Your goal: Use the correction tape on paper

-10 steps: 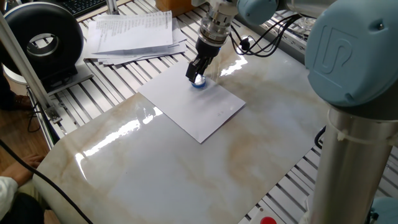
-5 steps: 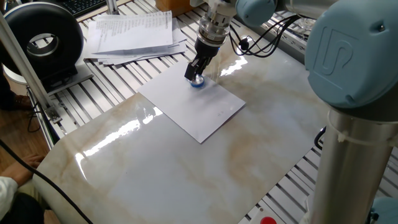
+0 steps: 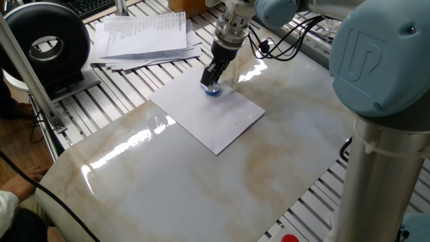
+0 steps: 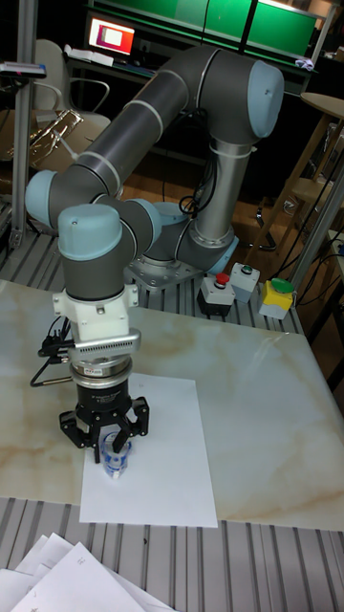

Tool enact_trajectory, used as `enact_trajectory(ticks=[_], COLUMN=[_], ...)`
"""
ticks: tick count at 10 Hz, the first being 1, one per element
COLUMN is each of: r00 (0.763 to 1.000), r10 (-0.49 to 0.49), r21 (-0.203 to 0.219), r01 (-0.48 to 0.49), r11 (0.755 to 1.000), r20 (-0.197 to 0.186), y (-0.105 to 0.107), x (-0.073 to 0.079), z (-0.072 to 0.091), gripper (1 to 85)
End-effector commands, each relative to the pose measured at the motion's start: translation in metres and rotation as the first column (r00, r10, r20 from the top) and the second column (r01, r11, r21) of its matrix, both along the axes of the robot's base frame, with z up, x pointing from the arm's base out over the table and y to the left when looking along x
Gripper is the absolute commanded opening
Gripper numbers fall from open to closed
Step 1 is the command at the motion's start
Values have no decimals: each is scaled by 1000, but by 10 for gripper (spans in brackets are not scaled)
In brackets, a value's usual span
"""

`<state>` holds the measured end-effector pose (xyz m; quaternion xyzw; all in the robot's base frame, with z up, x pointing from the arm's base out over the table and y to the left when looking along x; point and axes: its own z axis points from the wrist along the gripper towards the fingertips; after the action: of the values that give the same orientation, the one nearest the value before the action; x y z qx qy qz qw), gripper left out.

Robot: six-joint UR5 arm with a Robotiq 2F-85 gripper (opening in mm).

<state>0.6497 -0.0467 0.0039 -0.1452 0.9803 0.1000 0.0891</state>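
Observation:
A blank white sheet of paper [image 3: 208, 111] [image 4: 158, 454] lies flat on the marble tabletop. The small blue and clear correction tape [image 3: 213, 89] [image 4: 116, 462] stands on the paper near its far edge. My gripper [image 3: 211, 81] [image 4: 111, 446] points down at a slight tilt over it, fingers closed around the dispenser's upper part. The tape's lower end touches the sheet. The fingers hide most of the dispenser's top.
A stack of printed papers [image 3: 144, 37] lies at the back left, partly on the slatted frame. A black ring-shaped device [image 3: 46, 46] stands at the far left. Button boxes [image 4: 244, 287] sit by the arm's base [image 4: 182, 258]. The arm's large column [image 3: 383, 134] fills the right.
The gripper with the correction tape has shifted slightly left and toward the far edge of the paper since a second ago; almost no motion in the last half second.

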Motion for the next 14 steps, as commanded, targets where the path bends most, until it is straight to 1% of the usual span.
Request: enact_trajectory(ticks=[1, 2, 4, 6, 7, 9, 10, 11, 13, 14], r00=[999, 998, 994, 996, 996, 995, 996, 995, 990, 987], r10=[36, 58, 108, 93, 87, 92, 72, 81, 131, 152], r21=[-50, -76, -157, -140, -115, -56, -3, 9, 9, -2], r01=[-35, -56, -104, -94, -88, -94, -72, -81, -131, -152], r11=[998, 996, 982, 986, 989, 994, 997, 997, 991, 988], r20=[21, 21, 13, -9, -17, -39, -58, -62, -50, -43], y=[-12, -18, -32, -25, -18, -4, 8, 10, 2, -6], x=[5, 5, 4, -3, -5, -12, -17, -18, -19, -19], z=[5, 7, 15, 20, 20, 21, 23, 23, 17, 14], gripper=[403, 410, 423, 433, 437, 457, 463, 463, 470, 477])
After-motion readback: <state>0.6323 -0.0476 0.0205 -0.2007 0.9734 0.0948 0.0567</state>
